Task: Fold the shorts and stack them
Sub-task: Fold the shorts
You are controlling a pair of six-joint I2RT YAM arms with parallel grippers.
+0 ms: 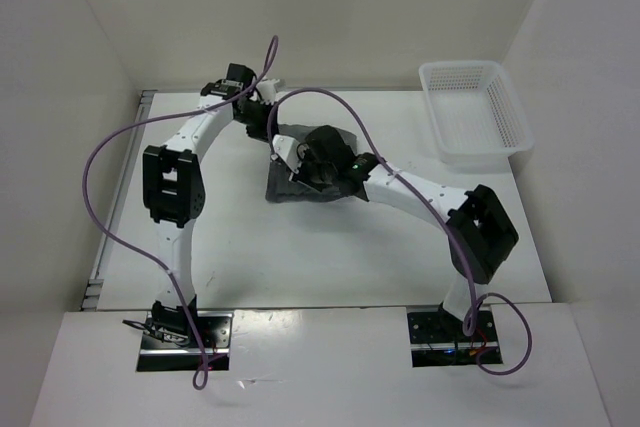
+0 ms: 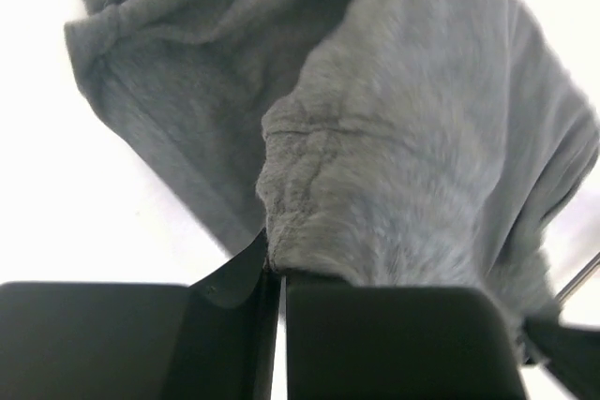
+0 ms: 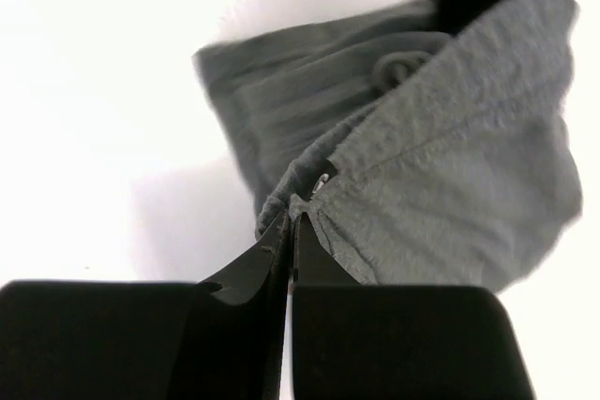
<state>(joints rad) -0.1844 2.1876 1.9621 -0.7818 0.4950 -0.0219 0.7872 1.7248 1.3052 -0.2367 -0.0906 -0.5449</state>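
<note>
Both arms reach in over the middle of the table (image 1: 330,247), wrists close together, w/ the shorts (image 1: 283,190) bunched under them: a dark grey heap, mostly hidden from the top cam by the right arm's wrist, the near-left corner & lower edge showing, the far edge & far-right corner too. The left gripper (image 1: 272,137) comes in from the far-left side, the right gripper (image 1: 297,165) from the right, and the two sit just beside each other over the far-left part of the cloth. On the left wrist cam the left gripper (image 2: 275,264) is pinched tight, fingers almost touching, w/ a thick fold of the shorts (image 2: 412,138) caught at the tips. A stitched hem or band edge bulges right above the pinch, rest of the fabric draping away up & to the right. Right wrist cam, same story: the right gripper (image 3: 291,231) is closed to a thin slit, a puckered seam edge of the shorts (image 3: 450,185) nipped btwn the tips, cloth spreading off to the right, another ribbed layer behind it on the left. Can't tell how far the pinched parts sit off the table. A white basket (image 1: 475,112) stands at the far-right corner, well apart from the shorts.
</note>
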